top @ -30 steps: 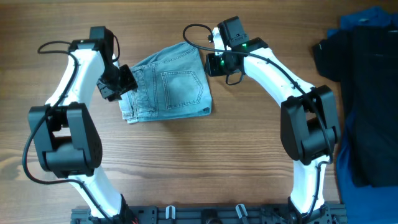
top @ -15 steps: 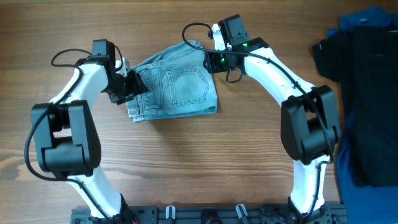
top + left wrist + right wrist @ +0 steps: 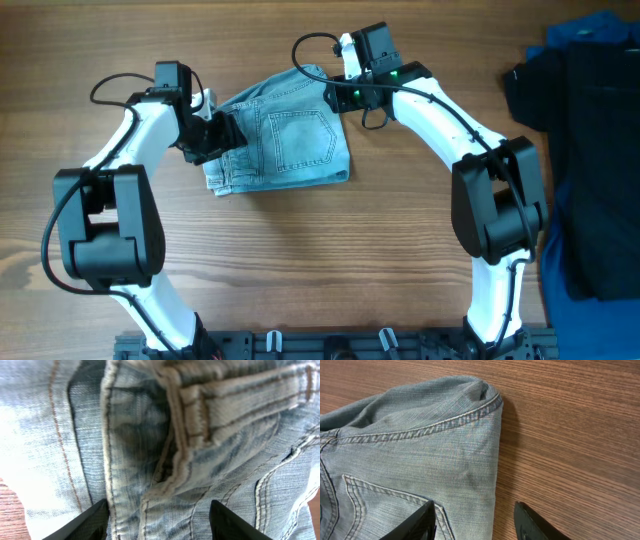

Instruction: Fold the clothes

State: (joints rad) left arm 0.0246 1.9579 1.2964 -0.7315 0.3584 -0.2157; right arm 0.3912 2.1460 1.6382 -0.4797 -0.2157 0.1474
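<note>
The clothes, a pair of faded light blue denim shorts (image 3: 285, 140), lie folded on the wooden table (image 3: 330, 250) with a stitched back pocket facing up. My left gripper (image 3: 216, 136) is at the shorts' left edge. In the left wrist view it (image 3: 157, 525) is open, its black fingers (image 3: 85, 522) spread over bunched seams and the waistband (image 3: 225, 405). My right gripper (image 3: 340, 97) is at the upper right corner. It (image 3: 475, 527) is open too, straddling the denim's right edge (image 3: 492, 475), one finger over cloth, the other over bare wood.
A black garment (image 3: 565, 170) and a dark blue cloth (image 3: 590, 35) lie at the right edge of the table. A black rail (image 3: 330, 345) runs along the front edge between the two arm bases.
The left gripper has moved right against the shorts, and the shorts have shifted slightly right. Both grippers' jaws have opened wider.
</note>
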